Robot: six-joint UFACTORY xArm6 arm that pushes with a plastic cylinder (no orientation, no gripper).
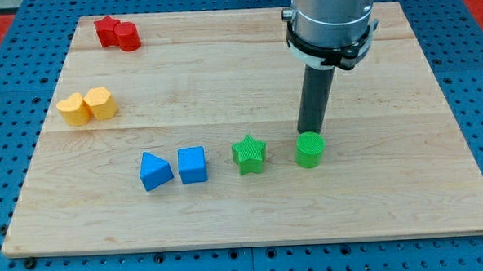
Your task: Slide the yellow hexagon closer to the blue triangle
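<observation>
Yellow hexagon (101, 102): view's left of the tabletop (223, 79), touching a second yellow block (74, 109) (shape unclear) on its left; above and left of the blue triangle (155, 170), clearly apart from it
my tip (310, 133): end of dark rod, just behind the green cylinder (310, 149), at or nearly touching it; lower end partly hidden by the cylinder
pincer: none on this rig, only a rod; spread or pressed together does not apply, pinching nothing
green star (249, 154): just left of the cylinder, small gap between
blue cube (192, 164): left of the star, just beside the triangle
red blocks (117, 34): two touching, top left, shapes unclear
tip vs hexagon: well apart, tip on the view's right, hexagon on the left
progress: judged not started; hexagon not near triangle, tip not at it
left to do: bring tip round to the hexagon's upper-left side, push it down-right toward the triangle
risk: second yellow block may get dragged along
writing/brands: none readable on blocks, tabletop or arm
</observation>
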